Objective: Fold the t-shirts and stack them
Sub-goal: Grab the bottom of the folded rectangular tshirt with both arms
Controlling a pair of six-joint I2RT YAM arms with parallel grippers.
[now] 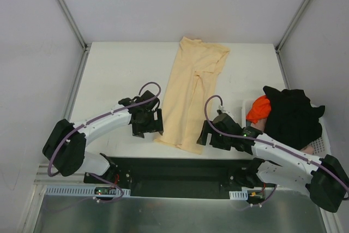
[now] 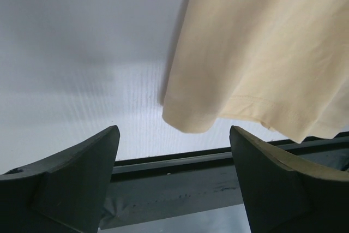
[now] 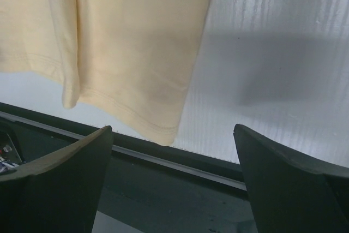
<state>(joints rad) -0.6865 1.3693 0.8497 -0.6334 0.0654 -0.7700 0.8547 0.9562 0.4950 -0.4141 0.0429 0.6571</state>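
A pale peach-yellow t-shirt lies folded lengthwise into a long strip down the middle of the table, its hem at the near edge. My left gripper is open and empty just left of the hem's left corner. My right gripper is open and empty just right of the hem's right corner. Both grippers hover at the table's near edge. A black t-shirt, an orange one and a pinkish one lie heaped in the basket at the right.
The white lattice basket stands at the table's right edge beside my right arm. A dark metal rail runs along the near edge below the table. Grey walls enclose the left, back and right.
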